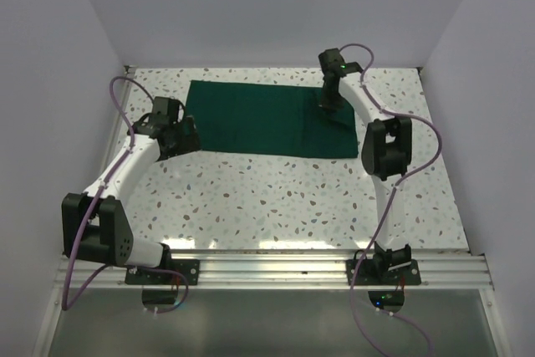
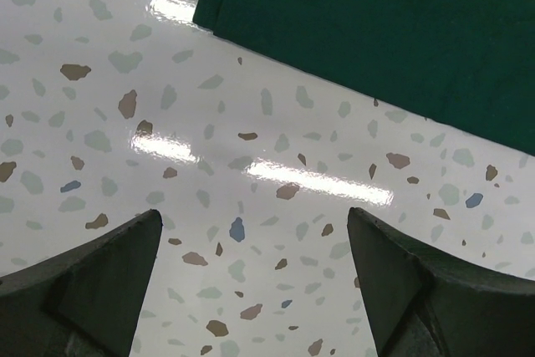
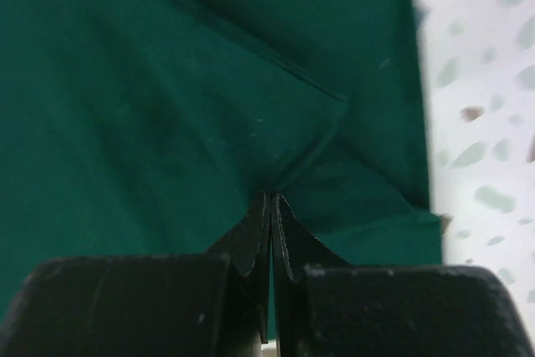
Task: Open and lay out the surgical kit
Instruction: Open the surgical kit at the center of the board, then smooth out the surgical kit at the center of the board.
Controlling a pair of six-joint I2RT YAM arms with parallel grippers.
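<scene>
The dark green drape (image 1: 267,119) is seen spread flat on the speckled surface (image 1: 276,198), in the upper middle of the frame. A fold near its right edge is pinched by the closed right hand (image 3: 272,206). The left hand (image 2: 251,232) is held wide open and empty, just beside the drape's lower left corner.

A glossy white tabletop (image 1: 276,198) flecked with grey-green and brown chips shows streaks of reflected light. Plain pale walls (image 1: 276,6) border its far and side edges; an aluminium rail (image 1: 276,268) lines its near edge.
</scene>
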